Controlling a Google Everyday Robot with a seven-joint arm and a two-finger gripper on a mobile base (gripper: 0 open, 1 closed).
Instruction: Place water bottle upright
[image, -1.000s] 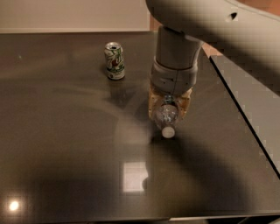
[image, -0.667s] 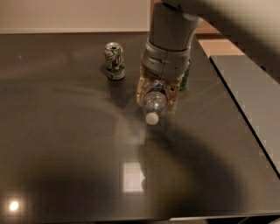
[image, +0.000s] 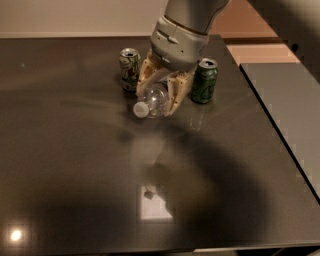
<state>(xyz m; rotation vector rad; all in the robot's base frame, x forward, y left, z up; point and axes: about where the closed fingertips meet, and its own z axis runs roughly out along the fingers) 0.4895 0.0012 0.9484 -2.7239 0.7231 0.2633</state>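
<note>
The water bottle (image: 152, 101) is a clear plastic bottle with a white cap (image: 140, 110). It is held lying tilted, cap pointing toward the camera and to the left, above the dark table (image: 75, 165). My gripper (image: 159, 97) is shut on the bottle's body, its cream fingers (image: 176, 100) on either side of it. The gripper hangs from the grey arm (image: 182, 30) over the far middle of the table, between the two cans. The bottle's label is hidden by the gripper.
A white soda can (image: 129, 68) stands just left of the gripper. A green soda can (image: 204, 81) stands just right of it. The table's right edge (image: 272, 130) runs diagonally, with a grey surface (image: 287, 95) beyond it.
The gripper has lifted and carried the bottle up and toward the far side, uncovering the green can. The bottle's cap now points more to the left.
</note>
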